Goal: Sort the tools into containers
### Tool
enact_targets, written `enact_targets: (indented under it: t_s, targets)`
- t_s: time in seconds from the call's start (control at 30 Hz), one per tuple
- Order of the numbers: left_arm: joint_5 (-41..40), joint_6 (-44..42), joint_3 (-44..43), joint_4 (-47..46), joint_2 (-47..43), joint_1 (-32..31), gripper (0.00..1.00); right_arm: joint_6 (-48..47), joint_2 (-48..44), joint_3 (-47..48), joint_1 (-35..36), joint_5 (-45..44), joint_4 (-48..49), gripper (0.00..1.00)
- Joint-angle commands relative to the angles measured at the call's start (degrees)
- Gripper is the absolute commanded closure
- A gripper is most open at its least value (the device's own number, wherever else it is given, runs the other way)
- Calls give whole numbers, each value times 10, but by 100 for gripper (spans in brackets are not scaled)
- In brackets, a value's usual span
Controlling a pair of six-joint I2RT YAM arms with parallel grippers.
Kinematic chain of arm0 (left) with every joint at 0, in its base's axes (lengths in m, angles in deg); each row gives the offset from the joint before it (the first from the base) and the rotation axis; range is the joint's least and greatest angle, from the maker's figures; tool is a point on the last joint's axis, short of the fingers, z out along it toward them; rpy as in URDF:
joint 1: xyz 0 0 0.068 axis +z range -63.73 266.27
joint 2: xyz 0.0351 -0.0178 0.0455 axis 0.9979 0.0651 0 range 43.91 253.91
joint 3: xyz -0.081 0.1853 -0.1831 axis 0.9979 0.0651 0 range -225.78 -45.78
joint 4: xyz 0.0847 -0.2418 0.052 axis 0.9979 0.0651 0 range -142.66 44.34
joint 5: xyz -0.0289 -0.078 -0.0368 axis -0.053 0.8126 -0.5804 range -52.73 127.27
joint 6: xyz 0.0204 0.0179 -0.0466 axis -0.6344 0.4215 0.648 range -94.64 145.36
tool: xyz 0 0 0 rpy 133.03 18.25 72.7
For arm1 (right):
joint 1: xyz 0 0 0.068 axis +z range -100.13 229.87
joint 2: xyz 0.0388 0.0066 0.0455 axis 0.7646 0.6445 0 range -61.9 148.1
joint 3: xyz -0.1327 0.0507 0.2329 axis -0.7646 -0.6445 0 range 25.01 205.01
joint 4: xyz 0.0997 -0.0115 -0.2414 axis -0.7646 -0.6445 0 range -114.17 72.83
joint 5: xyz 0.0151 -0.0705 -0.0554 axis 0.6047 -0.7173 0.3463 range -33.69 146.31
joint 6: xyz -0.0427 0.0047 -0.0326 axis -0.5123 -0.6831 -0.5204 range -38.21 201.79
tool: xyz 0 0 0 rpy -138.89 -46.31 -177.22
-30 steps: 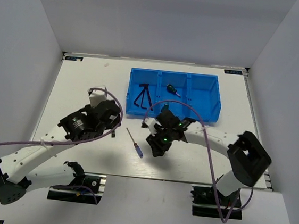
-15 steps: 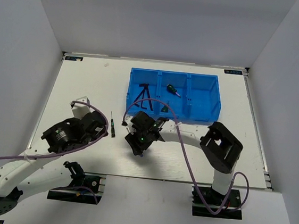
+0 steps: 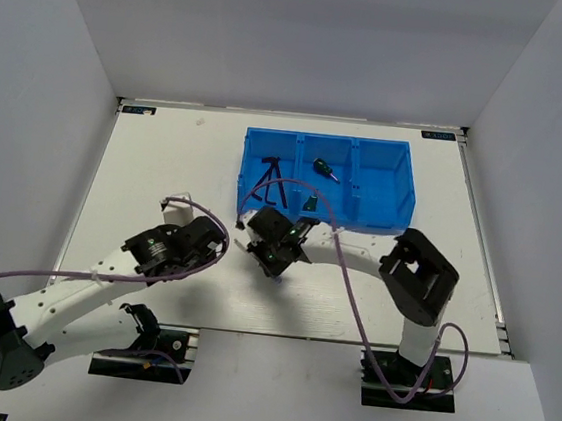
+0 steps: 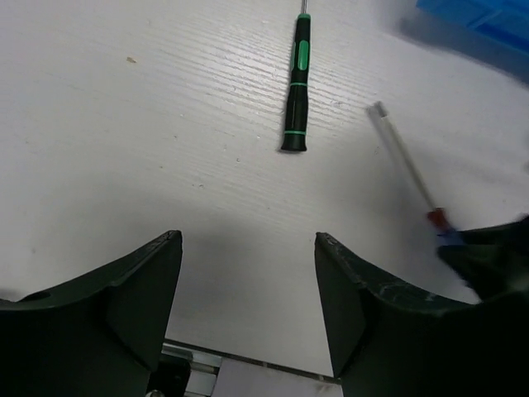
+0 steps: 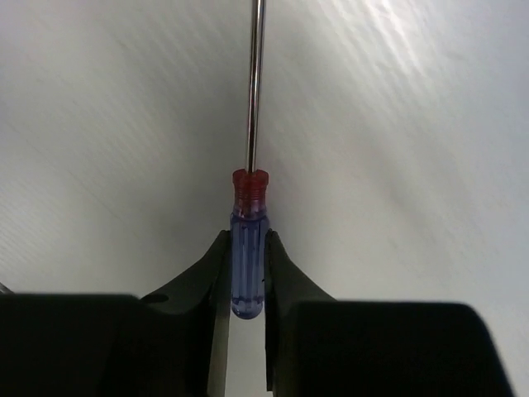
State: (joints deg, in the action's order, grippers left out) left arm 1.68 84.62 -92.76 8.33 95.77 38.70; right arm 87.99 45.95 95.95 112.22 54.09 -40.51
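My right gripper (image 5: pixel 246 241) is shut on the blue handle of a screwdriver (image 5: pixel 248 265), whose red collar and steel shaft point away over the white table. From above, that gripper (image 3: pixel 274 262) sits just in front of the blue tray (image 3: pixel 376 216). My left gripper (image 4: pixel 248 241) is open and empty, hovering short of a green-and-black screwdriver (image 4: pixel 296 83) lying on the table. Dark hex keys (image 3: pixel 269 181) lie in the tray's left compartment and a small green screwdriver (image 3: pixel 323 167) in the middle one. In the top view my left gripper (image 3: pixel 207 243) hides the green-and-black screwdriver.
The right compartment (image 3: pixel 383 181) of the tray holds nothing I can see. Grey walls close in the table on three sides. The table's front edge (image 4: pixel 248 364) shows at the bottom of my left wrist view. My two grippers work close together at the table's middle.
My right gripper has shut on the blue screwdriver's handle. My left arm has swung right and forward, so its gripper now covers the green-and-black screwdriver in the top view.
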Motion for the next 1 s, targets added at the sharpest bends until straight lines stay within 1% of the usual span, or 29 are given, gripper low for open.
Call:
enact_targets:
  t_s: [0.0, 0.03, 0.07, 0.1, 0.13, 0.17, 0.2, 0.23, 0.27, 0.3, 0.33, 0.37, 0.43, 0.47, 0.5, 0.53, 0.6, 0.63, 0.73, 0.8, 0.83, 0.87, 0.9, 0.93, 0.97]
  targets:
    - [10, 2, 36, -81, 18, 5, 25, -21, -87, -11, -46, -21, -46, 100]
    - [11, -5, 44, -114, 25, 12, 25, -35, -118, -14, -82, -24, -51, 100]
    - [19, -15, 51, -128, 34, 12, 25, -43, -148, -20, -93, -26, -56, 100]
    - [31, -23, 62, -144, 54, 20, 25, -50, -182, -23, -120, -25, -63, 100]
    - [31, -30, 62, -158, 68, 26, 25, -79, -197, -26, -132, -25, -68, 100]
    - [40, -43, 69, -183, 81, 35, 25, -90, -244, -38, -163, -26, -69, 100]
    - [48, -51, 69, -195, 94, 41, 25, -101, -258, -40, -176, -28, -66, 100]
    - [48, -59, 69, -206, 121, 47, 25, -133, -273, -43, -187, -39, -64, 100]
    - [54, -68, 69, -228, 133, 59, 25, -144, -283, -48, -211, -49, -56, 100]
    - [60, -87, 69, -240, 147, 66, 25, -168, -308, -52, -220, -72, -50, 100]
    - [60, -98, 69, -251, 159, 74, 25, -176, -310, -50, -231, -96, -44, 100]
    - [67, -107, 69, -274, 183, 88, 25, -180, -309, -46, -254, -102, -44, 100]
    - [75, -136, 62, -288, 206, 102, 25, -179, -290, -26, -311, -114, -45, 100]
    - [82, -145, 57, -293, 218, 108, 25, -179, -281, -21, -321, -116, -37, 100]
    - [87, -162, 48, -301, 237, 119, 25, -179, -273, -17, -345, -113, -37, 100]
    - [87, -168, 48, -301, 244, 124, 25, -176, -238, 8, -367, -110, -37, 100]
    - [92, -185, 31, -307, 250, 137, 25, -164, -208, 44, -400, -105, -57, 100]
    - [97, -194, 31, -307, 265, 137, 25, -158, -160, 78, -406, -108, -65, 100]
    - [103, -210, 17, -312, 274, 154, 25, -138, -109, 140, -438, -112, -87, 100]
    - [114, -219, 17, -319, 290, 160, 25, -141, -83, 157, -453, -100, -88, 100]
    - [114, -226, 17, -319, 290, 165, 25, -147, -78, 171, -459, -93, -93, 72]
    - [119, -231, 11, -319, 299, 165, 25, -148, -65, 177, -463, -84, -109, 56]
    - [120, -231, 11, -319, 304, 172, 25, -149, -63, 181, -464, -72, -118, 42]
    - [125, -231, 11, -324, 315, 172, 25, -143, -63, 184, -473, -64, -129, 33]
    - [130, -231, 11, -324, 320, 172, 26, -143, -75, 177, -476, -46, -128, 26]
